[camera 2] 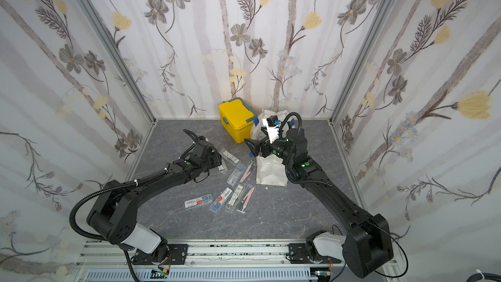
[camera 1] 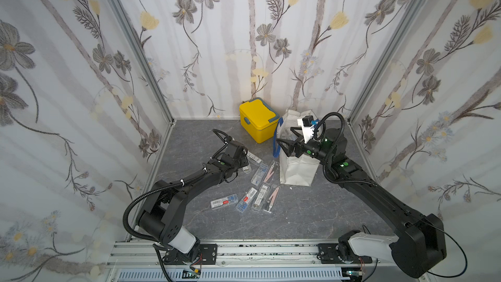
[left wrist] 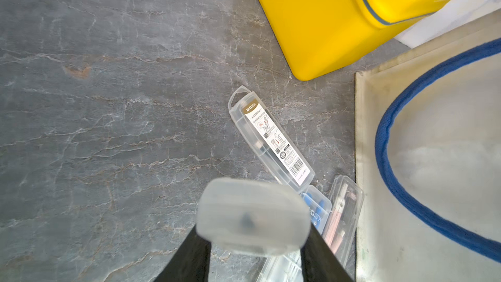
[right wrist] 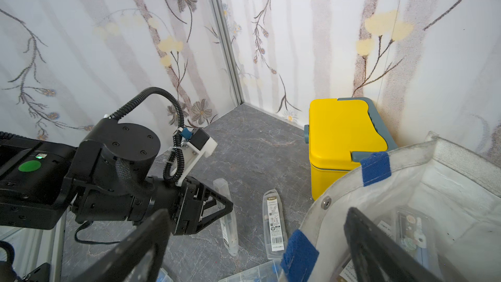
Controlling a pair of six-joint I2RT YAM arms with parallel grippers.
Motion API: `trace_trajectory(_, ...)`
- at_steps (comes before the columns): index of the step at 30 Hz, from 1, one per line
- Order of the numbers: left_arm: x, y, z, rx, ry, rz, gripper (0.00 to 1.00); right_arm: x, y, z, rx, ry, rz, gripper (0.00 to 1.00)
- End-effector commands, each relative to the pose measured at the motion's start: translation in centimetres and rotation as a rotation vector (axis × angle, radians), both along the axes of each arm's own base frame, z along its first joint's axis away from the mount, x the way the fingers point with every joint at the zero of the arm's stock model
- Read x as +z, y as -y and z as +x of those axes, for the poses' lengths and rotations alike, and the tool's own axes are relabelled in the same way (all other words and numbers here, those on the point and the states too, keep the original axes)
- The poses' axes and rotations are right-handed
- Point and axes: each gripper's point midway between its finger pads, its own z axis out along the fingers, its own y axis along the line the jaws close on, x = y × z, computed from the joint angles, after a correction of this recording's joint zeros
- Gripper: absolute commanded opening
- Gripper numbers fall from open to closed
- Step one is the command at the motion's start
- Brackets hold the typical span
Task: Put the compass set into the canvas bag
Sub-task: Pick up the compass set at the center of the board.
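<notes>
While the left end effector (right wrist: 226, 208) has its jaws drawn in narrow on a clear plastic compass set (left wrist: 253, 214), that case shows end-on in the left wrist view, pinched by its sides between the two black fingers (left wrist: 189, 256). It hangs steeply tilted, low over the grey bench (camera 1: 311, 218); whether its lower end touches the bench cannot be told. The canvas bag (camera 1: 296, 172) stands upright near the held set but apart from it, and a few loose cases (camera 1: 264, 172) lie flat on the bench between them. More cases (camera 1: 252, 199) are scattered nearer the robot's base. The right end effector (camera 1: 288, 141) is spread as wide as it goes and grips nothing. One finger (right wrist: 379, 250) reaches inside the bag's mouth and the other sits outside, so the jaws straddle the rim by a blue handle (right wrist: 299, 250). Several clear cases (right wrist: 412, 229) lie inside the bag. A yellow box (camera 1: 257, 120) with its lid shut stands just beside the bag at the back wall.
</notes>
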Motion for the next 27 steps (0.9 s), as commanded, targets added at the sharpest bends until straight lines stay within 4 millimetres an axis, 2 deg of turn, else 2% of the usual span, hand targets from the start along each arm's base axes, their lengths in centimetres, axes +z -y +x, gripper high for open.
trace_trajectory(1, -0.2, 0.1, 0.8, 0.002, 0.017, 0.01, 0.47, 1.3, -0.4, 0.1, 0.006, 0.039, 0.023, 0.99)
trace_trajectory(5, -2.5, -0.3, 1.7, 0.022, -0.031, 0.045, 0.46, 1.3, -0.6, 0.3, -0.002, 0.043, 0.02, 1.0)
trace_trajectory(12, -4.4, 0.6, 3.2, 0.014, -0.072, 0.058, 0.46, 1.1, -0.5, 0.4, -0.01, 0.037, 0.003, 1.0)
trace_trajectory(16, -6.2, 0.6, 3.6, 0.011, -0.141, 0.104, 0.46, 1.0, -0.3, 0.3, -0.02, 0.042, -0.005, 1.0)
trace_trajectory(21, -9.1, 0.2, 3.1, 0.001, -0.271, 0.199, 0.46, 1.2, 0.0, 0.2, -0.037, 0.054, -0.007, 0.99)
trace_trajectory(27, -10.5, 0.2, 2.1, -0.016, -0.34, 0.235, 0.5, 1.2, 0.4, 0.1, -0.052, 0.063, -0.013, 0.99)
